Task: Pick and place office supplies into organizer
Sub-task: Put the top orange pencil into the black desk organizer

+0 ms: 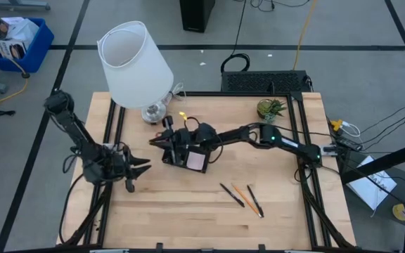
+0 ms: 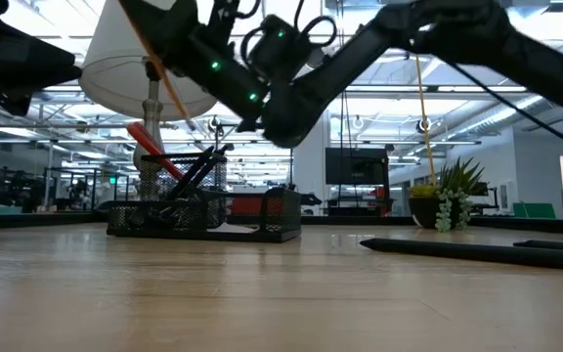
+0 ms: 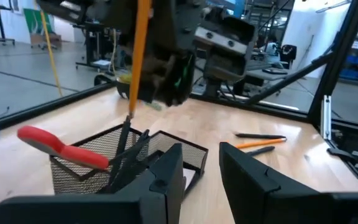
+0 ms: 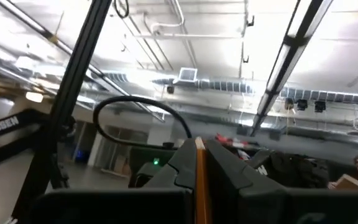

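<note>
The organizer (image 1: 183, 153) is a black mesh tray in the middle of the table, also clear in the low view (image 2: 203, 213) and the left wrist view (image 3: 86, 163). Red-handled scissors (image 3: 61, 146) and black pens (image 2: 195, 171) stand in its taller section, and a pink pad (image 1: 197, 161) lies in the lower compartment. My right gripper (image 1: 171, 137) hangs over the taller section, shut on an orange pencil (image 3: 142, 50). My left gripper (image 1: 138, 169) waits open to the organizer's left, well above the table. My right gripper pinches the orange pencil (image 4: 199, 168) between its two fingers, reaching in from the table's right. The pencil stands steeply, slightly tilted (image 2: 159, 68), with its lower end (image 3: 130, 112) at about the tops of the pens. Whether that end touches the organizer, I cannot tell.
A white lamp (image 1: 136, 60) stands just behind the organizer, and its shade overhangs the far left of the table. A green plant (image 1: 271, 107) sits at the far right. Two black pens and an orange pencil (image 1: 241, 197) lie on the wood near the front, right of centre.
</note>
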`<state>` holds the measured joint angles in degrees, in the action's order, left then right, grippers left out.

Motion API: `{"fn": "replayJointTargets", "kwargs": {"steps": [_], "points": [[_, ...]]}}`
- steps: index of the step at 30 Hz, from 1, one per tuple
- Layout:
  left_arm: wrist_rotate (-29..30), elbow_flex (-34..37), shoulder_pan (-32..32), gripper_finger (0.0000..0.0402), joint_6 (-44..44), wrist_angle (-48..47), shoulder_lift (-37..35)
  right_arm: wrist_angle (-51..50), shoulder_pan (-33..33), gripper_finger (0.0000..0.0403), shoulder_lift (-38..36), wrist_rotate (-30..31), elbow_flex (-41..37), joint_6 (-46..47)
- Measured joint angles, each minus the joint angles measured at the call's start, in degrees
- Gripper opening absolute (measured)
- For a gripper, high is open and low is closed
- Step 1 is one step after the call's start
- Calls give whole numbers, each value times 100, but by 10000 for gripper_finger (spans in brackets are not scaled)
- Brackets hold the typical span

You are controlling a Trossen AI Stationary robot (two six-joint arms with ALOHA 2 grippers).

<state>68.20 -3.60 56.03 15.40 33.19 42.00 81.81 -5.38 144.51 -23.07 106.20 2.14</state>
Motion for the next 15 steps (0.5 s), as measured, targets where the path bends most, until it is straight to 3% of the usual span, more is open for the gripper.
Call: {"fn": "replayJointTargets", "kwargs": {"steps": [7,15], "points": [[630,0,469,108,-178,7,0,-82,-124,10,814,-273,1223,430],[732,0,717,108,-181,9,0,-211,-161,15,912,-261,1228,545]]}}
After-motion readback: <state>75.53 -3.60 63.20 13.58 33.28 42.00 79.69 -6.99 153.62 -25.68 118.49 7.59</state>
